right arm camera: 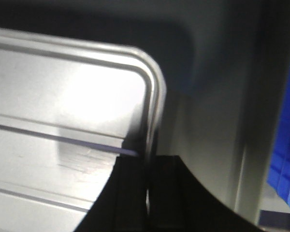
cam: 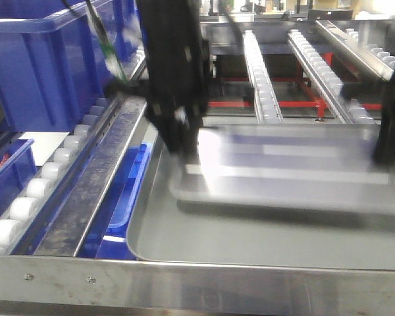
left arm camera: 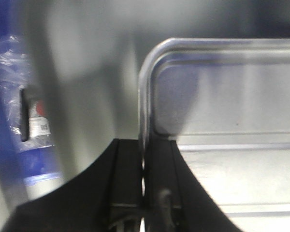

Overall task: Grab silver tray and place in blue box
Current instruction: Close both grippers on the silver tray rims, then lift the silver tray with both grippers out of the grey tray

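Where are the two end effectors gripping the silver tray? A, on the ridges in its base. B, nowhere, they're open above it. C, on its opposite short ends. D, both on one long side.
C: the left end effector and the right end effector each pinch the rim of the silver tray, at opposite ends.

The silver tray (left arm camera: 232,96) was shiny smooth metal, the grey pan (cam: 250,243) duller matt metal, the blue box (cam: 46,66) glossy plastic.
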Available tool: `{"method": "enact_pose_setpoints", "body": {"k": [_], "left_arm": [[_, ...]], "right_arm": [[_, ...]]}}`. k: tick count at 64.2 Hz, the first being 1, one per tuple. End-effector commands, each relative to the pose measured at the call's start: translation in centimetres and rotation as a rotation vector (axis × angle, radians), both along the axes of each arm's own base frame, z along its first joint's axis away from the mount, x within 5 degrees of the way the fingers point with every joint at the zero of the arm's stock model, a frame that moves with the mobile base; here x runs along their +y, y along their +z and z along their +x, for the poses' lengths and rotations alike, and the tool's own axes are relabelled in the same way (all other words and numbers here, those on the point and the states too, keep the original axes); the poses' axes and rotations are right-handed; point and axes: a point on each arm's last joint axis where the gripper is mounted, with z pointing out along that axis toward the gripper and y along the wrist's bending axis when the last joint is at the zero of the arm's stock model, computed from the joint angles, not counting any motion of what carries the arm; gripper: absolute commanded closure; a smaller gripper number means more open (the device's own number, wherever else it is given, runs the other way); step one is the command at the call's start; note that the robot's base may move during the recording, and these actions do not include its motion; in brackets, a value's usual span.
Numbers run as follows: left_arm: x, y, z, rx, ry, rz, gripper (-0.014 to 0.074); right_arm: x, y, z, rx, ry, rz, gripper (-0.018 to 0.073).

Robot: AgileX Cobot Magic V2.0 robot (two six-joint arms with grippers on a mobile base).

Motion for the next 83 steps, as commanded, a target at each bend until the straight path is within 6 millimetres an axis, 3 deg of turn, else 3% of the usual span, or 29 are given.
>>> {"method": "enact_pose_setpoints", "body": {"k": [1, 9, 15, 24, 36, 53, 83], "left_arm": [[2.0, 6.7, -1.4, -0.134, -0.013, -0.025, 0.0701], [4.2, 10.7, -3.3, -0.184, -0.025, -0.014, 0.0701], [5.9, 12.2, -4.6, -0.198, -0.019, 0.018, 0.0701], [8.6, 13.4, -7.2, -0.205, -0.016, 0.016, 0.0701], [11.1, 14.5, -10.0, -0.200, 0.035, -0.035, 0.0701], [11.9, 14.6, -11.0, -0.141, 0.068, -0.015, 0.0701], [10.7, 13.0, -10.4, -0.065, 0.061, -0.009, 0.0701]], "right_arm": [[0.2, 4.8, -1.4, -0.146, 0.033, 0.006, 0.0503], [1.4, 7.8, -3.9, -0.222, 0.067, 0.040, 0.0501], [2.3, 9.2, -5.0, -0.230, 0.081, 0.067, 0.0501], [3.4, 11.0, -5.7, -0.232, 0.097, 0.083, 0.0501], [4.4, 11.9, -6.1, -0.243, 0.081, 0.036, 0.0501], [5.1, 11.8, -6.8, -0.217, 0.059, -0.003, 0.0501], [4.9, 11.7, -6.9, -0.199, 0.057, -0.025, 0.0501]]}}
